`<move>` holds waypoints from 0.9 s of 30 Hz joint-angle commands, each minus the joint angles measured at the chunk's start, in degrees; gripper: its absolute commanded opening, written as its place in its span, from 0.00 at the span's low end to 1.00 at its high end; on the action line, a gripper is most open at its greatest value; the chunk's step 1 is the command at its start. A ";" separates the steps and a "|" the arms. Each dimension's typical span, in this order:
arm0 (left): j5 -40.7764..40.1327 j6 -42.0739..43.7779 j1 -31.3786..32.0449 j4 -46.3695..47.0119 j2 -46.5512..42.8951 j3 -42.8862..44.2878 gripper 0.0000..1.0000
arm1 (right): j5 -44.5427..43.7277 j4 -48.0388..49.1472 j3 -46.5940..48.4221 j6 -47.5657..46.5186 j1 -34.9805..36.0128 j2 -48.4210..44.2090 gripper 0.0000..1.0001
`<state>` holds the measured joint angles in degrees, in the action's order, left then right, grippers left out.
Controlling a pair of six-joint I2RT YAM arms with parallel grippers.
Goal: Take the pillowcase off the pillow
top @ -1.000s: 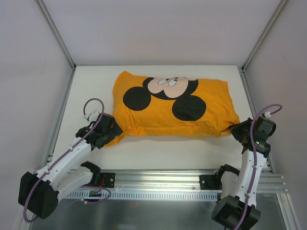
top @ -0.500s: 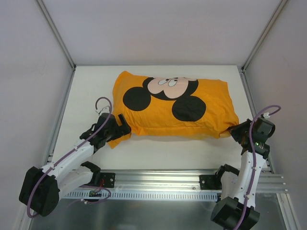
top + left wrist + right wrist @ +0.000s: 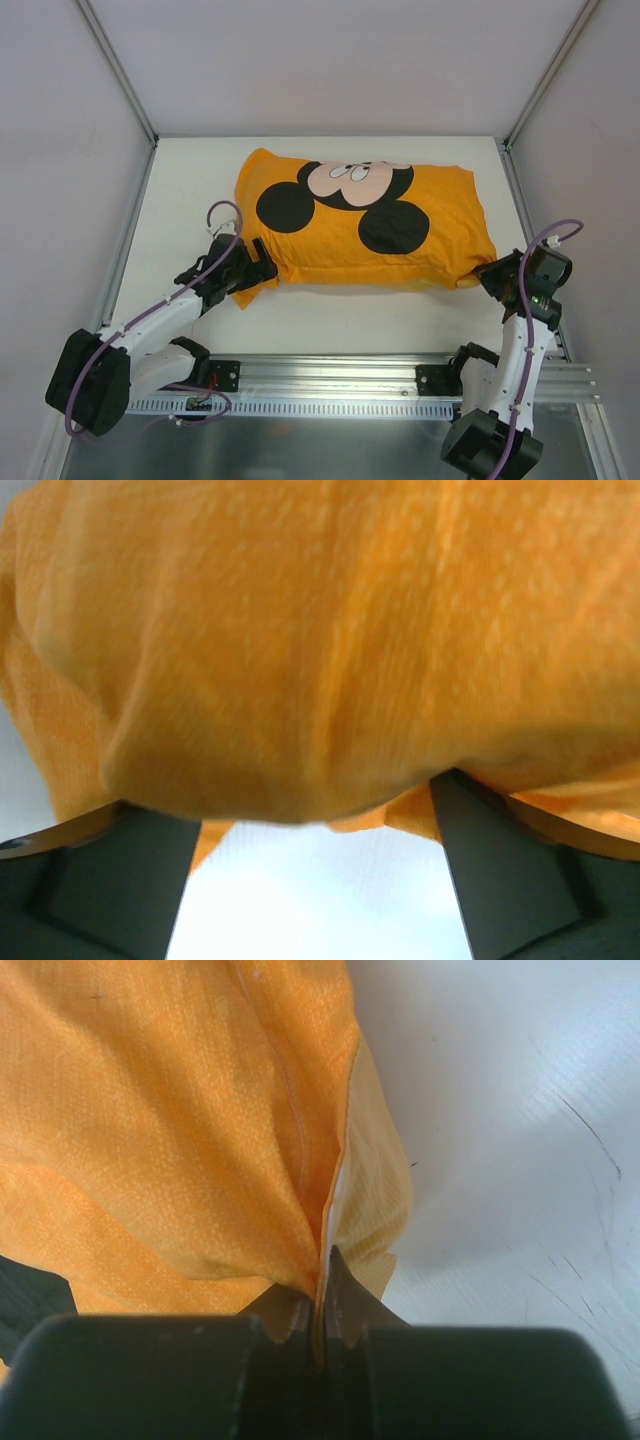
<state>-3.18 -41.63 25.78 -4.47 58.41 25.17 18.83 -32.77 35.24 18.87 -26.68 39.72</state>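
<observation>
Wide white tabletop underneath everything. Lying across the middle of it is the plump orange-yellow fabric pillowcase, long side running left to right, with the black-eared, peach-faced mouse print facing up. It looks stuffed full, but the pillow inside is covered over and none of it shows plainly.

Over to the near-left corner of the cover: the left gripper is pushed right up against the cloth. From the wrist, its dark fingers stand spread wide apart. The orange fabric bulges down between them and rests against both tips, but nothing is clamped.

Now the near-right corner: the right gripper has its fingers pressed tight together, pinching a thin fold of the pillowcase's edge, with bare table just beside it.
</observation>
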 commanded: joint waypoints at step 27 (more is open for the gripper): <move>-11.82 7.96 -1.00 -27.33 -16.93 43.98 0.00 | 2.53 -0.18 35.13 10.03 0.75 9.32 0.01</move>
<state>-5.78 -37.47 25.76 -32.60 40.71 58.76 22.06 -36.01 59.11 24.53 -25.36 49.65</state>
